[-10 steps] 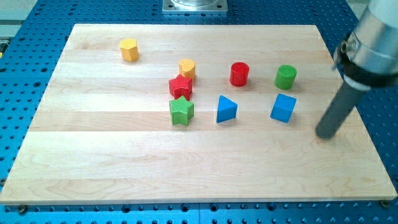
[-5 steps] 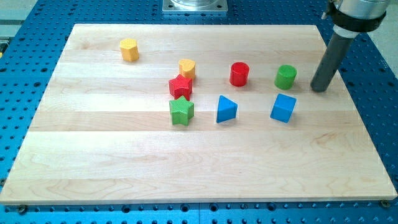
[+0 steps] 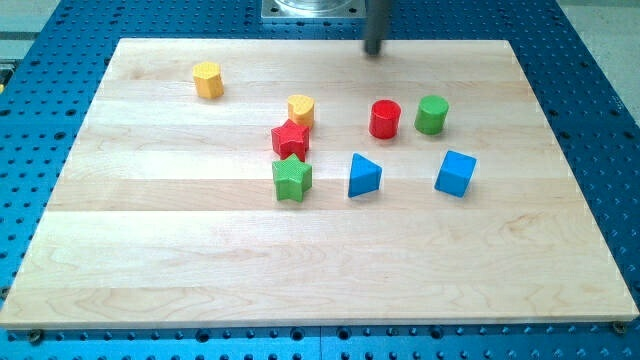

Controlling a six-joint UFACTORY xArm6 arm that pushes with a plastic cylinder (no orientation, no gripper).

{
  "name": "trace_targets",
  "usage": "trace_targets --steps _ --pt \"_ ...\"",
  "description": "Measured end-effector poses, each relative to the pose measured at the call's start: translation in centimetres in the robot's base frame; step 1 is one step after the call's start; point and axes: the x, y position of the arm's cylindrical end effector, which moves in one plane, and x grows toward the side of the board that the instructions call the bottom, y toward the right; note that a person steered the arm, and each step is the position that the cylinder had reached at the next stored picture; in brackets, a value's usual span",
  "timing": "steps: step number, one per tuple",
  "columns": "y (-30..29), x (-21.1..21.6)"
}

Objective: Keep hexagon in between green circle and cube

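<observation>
Claw: this arm carries none, only a straight dark rod, so apart or together cannot be told.
Tip: my tip [image 3: 374,52] stands at the table's top edge, a little right of the middle, touching no block. Only a short stub of the rod shows.
Tip vs blocks: nearest are the red cylinder [image 3: 385,119] and the green circle [image 3: 431,115], both well below it toward the table's middle.
Hexagon: yellow hexagon [image 3: 207,80] sits alone near the table's top left corner, far from both the green circle and the blue cube [image 3: 455,173].
Green circle: right of centre, just beside the red cylinder on that block's right, a narrow gap between them.
Cube: blue cube lies below and slightly right of the green circle, toward the table's right edge, apart from it.
Cluster: yellow heart [image 3: 301,109], red star [image 3: 289,139] and green star [image 3: 291,179] run in a close column near the middle; heart and red star look to be touching.
Triangle: blue triangle [image 3: 363,175] lies between the green star and the blue cube, clear of both.
Table: pale wood table [image 3: 150,260] on a blue perforated base.
</observation>
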Motion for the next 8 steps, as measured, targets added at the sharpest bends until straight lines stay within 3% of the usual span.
trace_targets --steps 1,2,3,4,5,6,7,8 --pt "-15.1 1.7" --pt "-24.1 6.0" --pt "-21.6 10.6" --pt "-14.9 8.5" --pt "-15.6 4.7" --pt "-8.7 7.8" --pt "4.2 11.7" --pt "6.4 10.1"
